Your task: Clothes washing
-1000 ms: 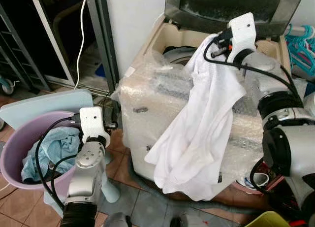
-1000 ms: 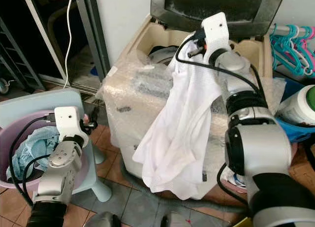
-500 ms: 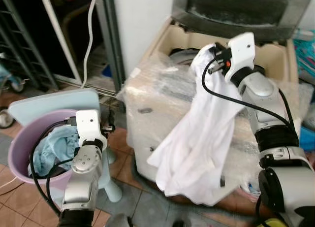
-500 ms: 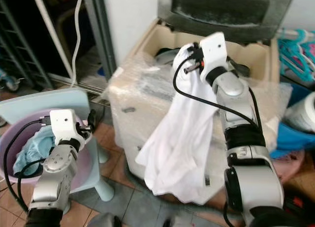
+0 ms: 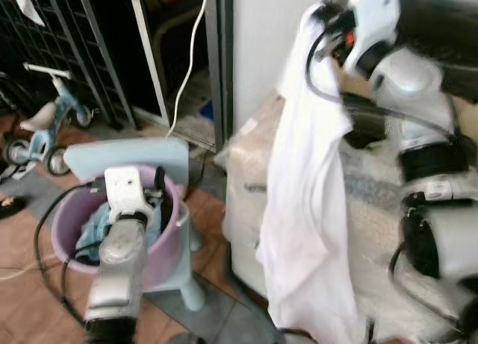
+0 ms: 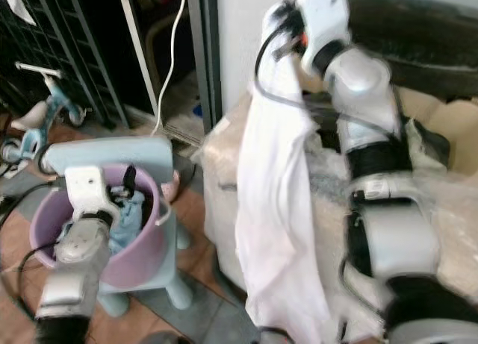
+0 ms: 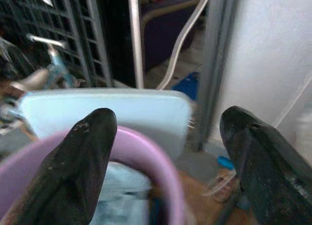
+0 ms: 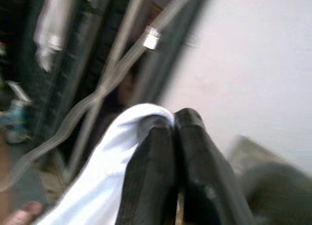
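Observation:
A white shirt (image 5: 310,202) hangs long and limp from my right gripper (image 5: 320,22), which is shut on its top edge, raised high beside the white wall. In the right wrist view the two black fingers (image 8: 161,171) press together on the white cloth (image 8: 102,186). Behind the shirt stands the washing machine (image 5: 250,187), wrapped in bubble wrap. My left gripper (image 7: 168,137) is open over the purple basin (image 5: 160,243), which holds light blue cloth (image 5: 97,224).
The basin rests on a pale blue plastic chair (image 5: 127,154). A child's tricycle (image 5: 45,131) stands on the tiled floor at the left by dark metal grilles (image 5: 52,53). A white cable (image 5: 188,53) hangs in the dark doorway.
The camera has swung left, so basin and doorway sit more central. My right gripper has lifted the shirt higher and carried it left, away from over the machine's opening. The left arm has shifted a little too.

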You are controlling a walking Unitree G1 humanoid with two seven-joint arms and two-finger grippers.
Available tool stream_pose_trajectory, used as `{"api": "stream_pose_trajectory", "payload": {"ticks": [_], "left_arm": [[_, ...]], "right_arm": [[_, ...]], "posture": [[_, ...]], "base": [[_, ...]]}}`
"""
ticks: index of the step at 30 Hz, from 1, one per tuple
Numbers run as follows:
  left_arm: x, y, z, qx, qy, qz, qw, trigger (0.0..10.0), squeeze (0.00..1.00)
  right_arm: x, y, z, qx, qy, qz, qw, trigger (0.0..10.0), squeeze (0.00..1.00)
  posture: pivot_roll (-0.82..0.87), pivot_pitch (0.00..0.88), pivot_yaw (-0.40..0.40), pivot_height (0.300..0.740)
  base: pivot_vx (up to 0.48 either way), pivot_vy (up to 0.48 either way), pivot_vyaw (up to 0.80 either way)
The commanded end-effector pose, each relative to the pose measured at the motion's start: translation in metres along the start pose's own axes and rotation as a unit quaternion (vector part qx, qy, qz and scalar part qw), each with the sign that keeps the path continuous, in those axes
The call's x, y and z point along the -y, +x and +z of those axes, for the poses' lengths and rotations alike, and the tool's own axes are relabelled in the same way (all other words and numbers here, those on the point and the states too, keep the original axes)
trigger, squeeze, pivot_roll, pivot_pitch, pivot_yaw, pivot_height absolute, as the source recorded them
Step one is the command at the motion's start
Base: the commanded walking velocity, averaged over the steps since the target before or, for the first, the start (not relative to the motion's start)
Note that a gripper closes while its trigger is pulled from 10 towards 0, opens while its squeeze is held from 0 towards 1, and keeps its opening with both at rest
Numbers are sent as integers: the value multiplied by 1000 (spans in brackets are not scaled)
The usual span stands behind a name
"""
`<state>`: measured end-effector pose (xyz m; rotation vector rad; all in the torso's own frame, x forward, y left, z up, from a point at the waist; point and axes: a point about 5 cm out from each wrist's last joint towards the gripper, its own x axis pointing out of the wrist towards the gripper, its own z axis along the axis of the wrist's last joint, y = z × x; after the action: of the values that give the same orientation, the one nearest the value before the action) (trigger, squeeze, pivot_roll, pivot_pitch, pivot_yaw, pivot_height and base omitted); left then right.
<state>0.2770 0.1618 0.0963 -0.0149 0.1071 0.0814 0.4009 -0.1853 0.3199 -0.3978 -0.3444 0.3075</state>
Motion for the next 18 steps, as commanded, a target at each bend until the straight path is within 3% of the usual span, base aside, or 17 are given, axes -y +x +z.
{"api": "stream_pose_trajectory", "payload": {"ticks": [1, 2, 3, 5, 6, 9, 11, 13, 18], "left_arm": [[-2, 1, 1, 0, 6, 3, 1000, 10000, 0], [-2, 1, 1, 0, 6, 4, 1000, 10000, 0], [-2, 1, 1, -1, 5, 6, 1000, 10000, 0], [-3, 0, 1, -1, 4, 8, 1000, 10000, 0], [-3, -1, 0, -2, 3, 10, 1000, 10000, 0], [-4, -1, 0, -3, 2, 12, 1000, 10000, 0], [-4, -1, -1, -4, 2, 13, 1000, 10000, 0], [-2, -1, -1, -5, 3, 10, 1000, 10000, 0], [0, 0, 0, -4, 3, 5, 1000, 10000, 0]], "right_arm": [[44, 0, 6, -47, 28, -138, 989, 10000, 0], [58, -4, 7, -59, 32, -184, 981, 10000, 0], [79, -13, 7, -73, 57, -254, 963, 10000, 0], [93, -21, 8, -71, 78, -292, 951, 10000, 0], [116, -35, 18, -59, 36, -348, 935, 10000, 0], [126, -42, 26, -44, -3, -370, 928, 10000, 0], [127, -43, 27, -39, -30, -371, 927, 10000, 0], [111, -40, 4, -74, -47, -348, 933, 10000, 0], [80, -44, -48, -140, -10, -308, 941, 10000, 0]], "posture": [[-37, 0, -5, 740], [-37, 0, -5, 740], [-36, 0, -6, 740], [-34, 0, -11, 740], [-31, 0, -13, 740], [-31, 0, -12, 740], [-36, 0, -10, 740], [-38, 0, -7, 740], [-38, 0, -4, 740]], "base": [[0, 0, 0], [0, 0, 0], [0, 0, 0], [0, 0, 0], [0, 0, 0], [0, 0, 0], [0, 0, 0], [0, 0, 0], [0, 0, 0]]}}
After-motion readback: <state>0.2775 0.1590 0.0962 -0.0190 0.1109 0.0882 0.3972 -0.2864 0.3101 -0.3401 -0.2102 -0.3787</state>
